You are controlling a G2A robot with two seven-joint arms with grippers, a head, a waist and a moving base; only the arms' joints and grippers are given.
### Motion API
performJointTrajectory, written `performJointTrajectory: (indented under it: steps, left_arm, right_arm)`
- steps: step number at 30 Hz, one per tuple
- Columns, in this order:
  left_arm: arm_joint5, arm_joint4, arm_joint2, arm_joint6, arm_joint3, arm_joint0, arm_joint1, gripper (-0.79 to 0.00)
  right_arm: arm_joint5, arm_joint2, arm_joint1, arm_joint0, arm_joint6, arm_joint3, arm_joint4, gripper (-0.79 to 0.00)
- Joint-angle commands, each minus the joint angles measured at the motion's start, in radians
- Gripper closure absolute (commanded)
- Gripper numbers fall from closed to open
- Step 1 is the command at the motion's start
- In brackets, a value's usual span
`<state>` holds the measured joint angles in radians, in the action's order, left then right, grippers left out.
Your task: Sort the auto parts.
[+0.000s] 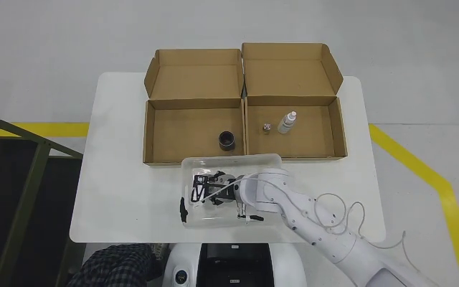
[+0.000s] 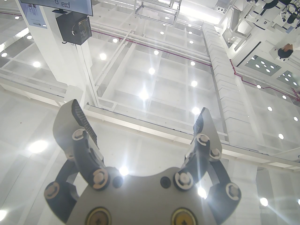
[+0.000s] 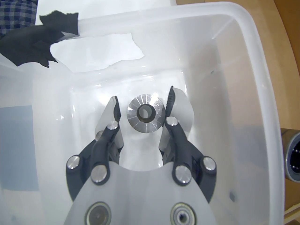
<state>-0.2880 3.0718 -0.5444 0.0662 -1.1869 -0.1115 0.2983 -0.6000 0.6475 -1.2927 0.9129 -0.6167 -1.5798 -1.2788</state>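
Observation:
My right gripper (image 3: 143, 94) is down inside the clear plastic bin (image 3: 211, 6), open, with its fingers on either side of a shiny metal ring part (image 3: 145, 116) standing on the bin floor. One finger is close to the ring and a small gap shows at the other. From above, the right gripper (image 1: 206, 191) sits in the left half of the bin (image 1: 229, 159) near the table's front. My left gripper (image 2: 138, 106) points up at the ceiling, open, with nothing between its fingers.
Two open cardboard boxes stand behind the bin. The left box (image 1: 161, 136) holds a dark cylindrical part (image 1: 227, 140); the right box (image 1: 315, 140) holds a small metal part (image 1: 266, 127) and a white bottle (image 1: 287, 122). Torn black tape (image 3: 37, 40) hangs on the bin's rim.

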Motion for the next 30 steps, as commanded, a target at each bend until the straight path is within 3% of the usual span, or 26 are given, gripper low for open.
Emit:
performJointTrajectory:
  steps: [1,4,16,30]
  left_arm:
    - [0.000,0.000,0.000,0.000,0.000,0.000,0.000,-0.785]
    - [0.000,0.000,0.000,0.000,0.000,0.000,0.000,-0.785]
    - [0.000,0.000,0.000,0.000,0.000,0.000,0.000,-0.785]
    - [0.000,0.000,0.000,0.000,0.000,0.000,0.000,-0.785]
  right_arm:
    - [-0.004,0.005,0.001,0.003,-0.005,-0.006,0.002,-0.083]
    - [-0.012,0.016,0.003,0.009,-0.013,-0.019,0.008,0.000]
    - [-0.067,0.070,0.023,0.051,-0.036,-0.116,0.038,0.000]
    - [-0.128,0.232,0.063,0.107,-0.059,-0.286,0.158,0.000]
